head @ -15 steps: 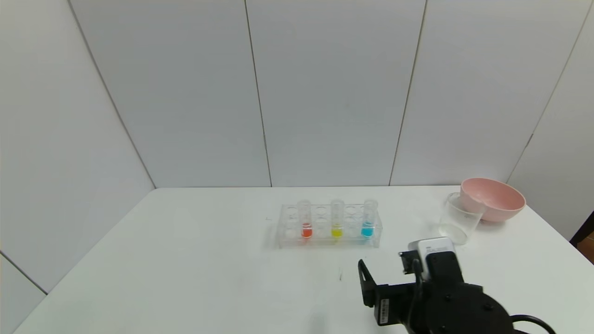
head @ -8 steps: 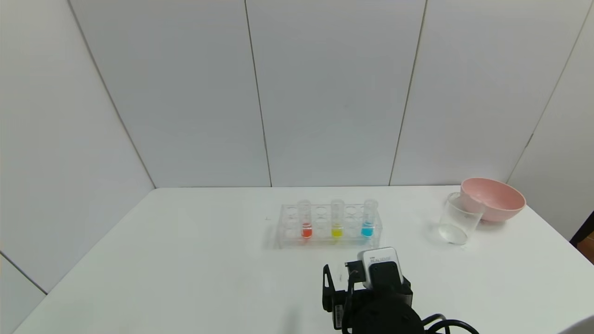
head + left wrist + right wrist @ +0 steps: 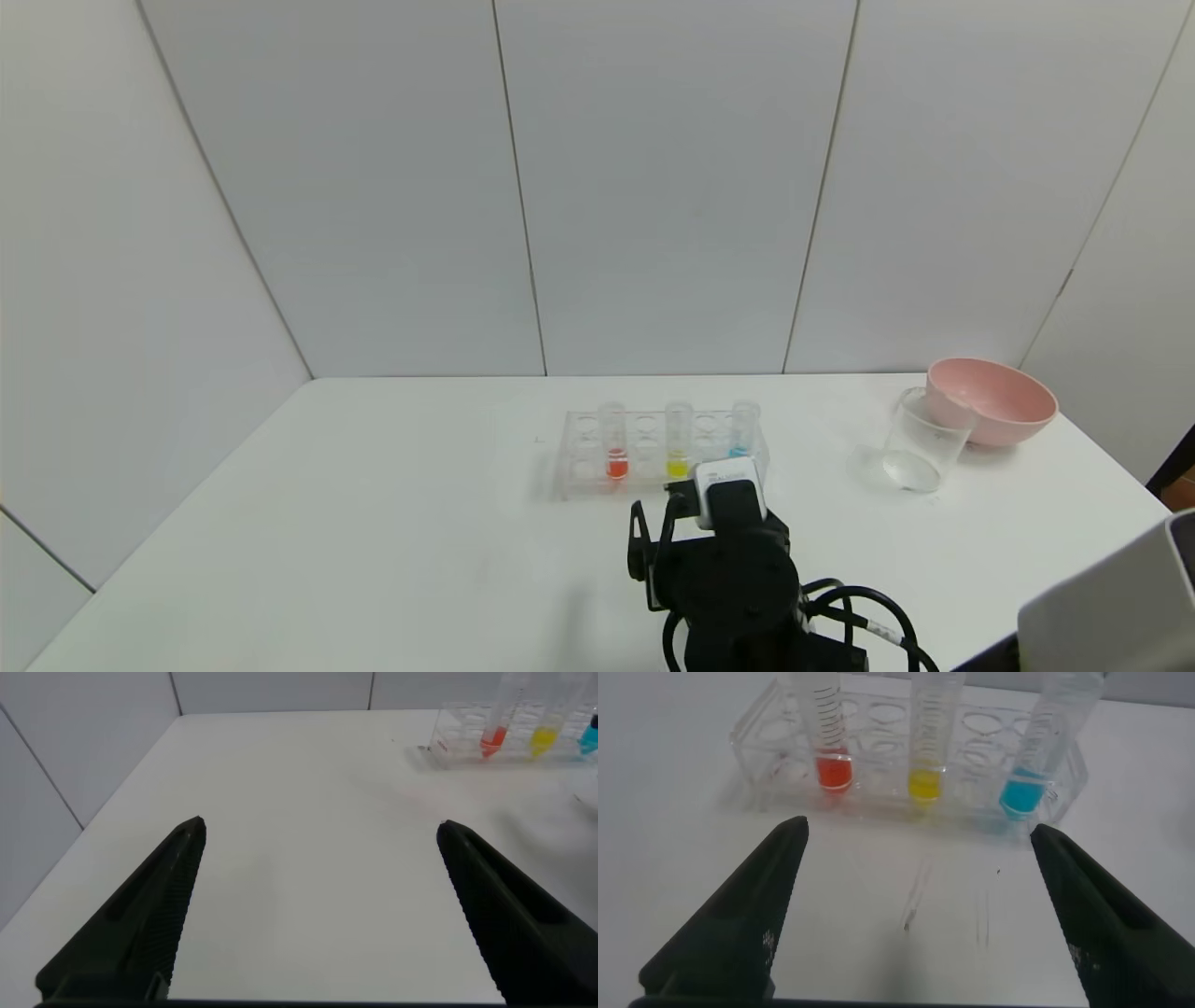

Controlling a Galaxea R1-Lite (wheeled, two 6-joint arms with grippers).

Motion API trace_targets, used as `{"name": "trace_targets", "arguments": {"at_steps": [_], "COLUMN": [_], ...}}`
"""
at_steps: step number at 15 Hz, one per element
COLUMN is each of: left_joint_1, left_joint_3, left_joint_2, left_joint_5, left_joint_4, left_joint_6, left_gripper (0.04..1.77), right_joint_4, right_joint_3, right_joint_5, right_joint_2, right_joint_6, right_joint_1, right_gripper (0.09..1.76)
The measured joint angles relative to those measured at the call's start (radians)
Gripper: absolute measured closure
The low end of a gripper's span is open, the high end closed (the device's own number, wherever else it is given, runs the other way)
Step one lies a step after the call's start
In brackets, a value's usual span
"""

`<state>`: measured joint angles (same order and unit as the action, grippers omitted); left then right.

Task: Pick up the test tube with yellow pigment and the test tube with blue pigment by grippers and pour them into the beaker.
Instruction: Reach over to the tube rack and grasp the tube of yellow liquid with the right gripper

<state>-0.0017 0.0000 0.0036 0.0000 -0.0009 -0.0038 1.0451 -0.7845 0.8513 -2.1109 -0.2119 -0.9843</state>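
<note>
the clear tube rack holds three clear tubes with printed graduation lines: the test tube with yellow pigment shows yellow at its bottom, the test tube with blue pigment shows cyan-blue, and a third tube shows orange-red. the beaker is clear and colourless, the bowl beside it is plain pale pink, and the table is white with a few faint dark scratch marks. the right gripper and the left gripper are black, and the right wrist carries a white block.
</note>
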Motion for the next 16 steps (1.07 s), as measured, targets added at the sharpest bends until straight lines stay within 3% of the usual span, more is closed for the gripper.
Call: {"name": "trace_targets", "arguments": {"at_steps": [10,16], "left_joint_1": [0.000,0.000], "left_joint_3": [0.000,0.000], "left_joint_2": [0.000,0.000], "left_joint_5": [0.000,0.000], "left_joint_4": [0.000,0.000], "left_joint_6": [0.000,0.000], "left_gripper": [0.05,0.05], "right_joint_4": [-0.065,-0.083], "right_joint_3": [-0.260,-0.338], "right_joint_5": [-0.013,-0.045], "right_joint_2": [-0.140,-0.188], "right_joint_6": [0.055,0.055], "right_joint_1": [0.110,0.161], "right_gripper": [0.14,0.14]}}
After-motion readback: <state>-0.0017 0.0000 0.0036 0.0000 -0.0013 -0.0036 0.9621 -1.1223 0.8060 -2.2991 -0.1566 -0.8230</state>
